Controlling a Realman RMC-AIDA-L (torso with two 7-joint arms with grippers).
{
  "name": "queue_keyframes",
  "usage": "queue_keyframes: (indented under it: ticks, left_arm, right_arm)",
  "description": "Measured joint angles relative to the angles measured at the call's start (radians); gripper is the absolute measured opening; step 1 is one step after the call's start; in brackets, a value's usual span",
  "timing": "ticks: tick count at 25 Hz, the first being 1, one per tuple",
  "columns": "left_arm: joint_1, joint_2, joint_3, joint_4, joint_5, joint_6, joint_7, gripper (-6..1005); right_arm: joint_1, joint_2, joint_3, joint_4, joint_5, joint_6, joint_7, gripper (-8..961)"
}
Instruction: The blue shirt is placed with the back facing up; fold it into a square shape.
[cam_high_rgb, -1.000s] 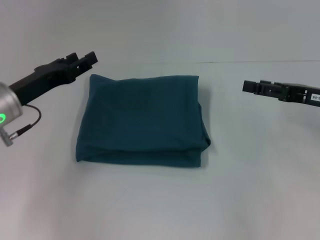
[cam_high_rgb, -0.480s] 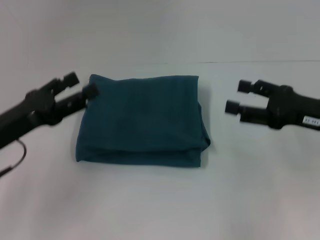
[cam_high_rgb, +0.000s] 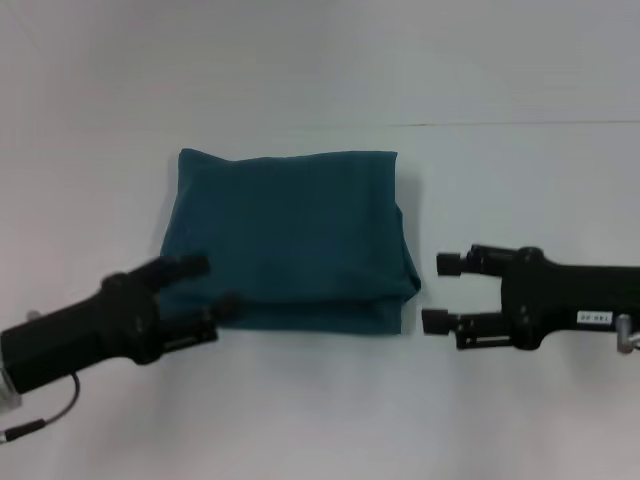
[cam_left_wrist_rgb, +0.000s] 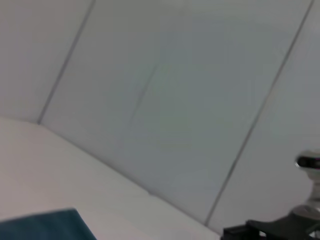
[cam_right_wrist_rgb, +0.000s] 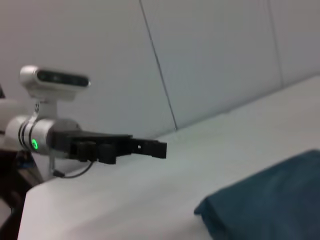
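- Blue shirt (cam_high_rgb: 285, 240) lies folded into a near-square on the table (cam_high_rgb: 320, 420), between both grippers
- Left gripper (cam_high_rgb: 207, 285) released, at its near-left corner
- Right gripper (cam_high_rgb: 442, 292) released, just beside the near-right corner; judged finished

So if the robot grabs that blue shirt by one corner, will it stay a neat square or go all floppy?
Probably floppy. The blue shirt looks like soft cloth in stacked layers, with loose edges showing along its near side, so lifting one corner would likely let it unfold and droop. It probably would not roll or slide far, since it lies flat on the table. Both grippers, left and right, are open beside it.
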Motion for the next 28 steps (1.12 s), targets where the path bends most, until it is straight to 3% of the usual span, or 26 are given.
queue_keyframes:
  ticks: [28]
  left_arm:
    - [-0.008,0.002,0.002,-0.036,0.037,0.000,-0.003,949]
  right_arm:
    - [0.000,0.003,-0.007,0.009,-0.033,0.006,0.026,915]
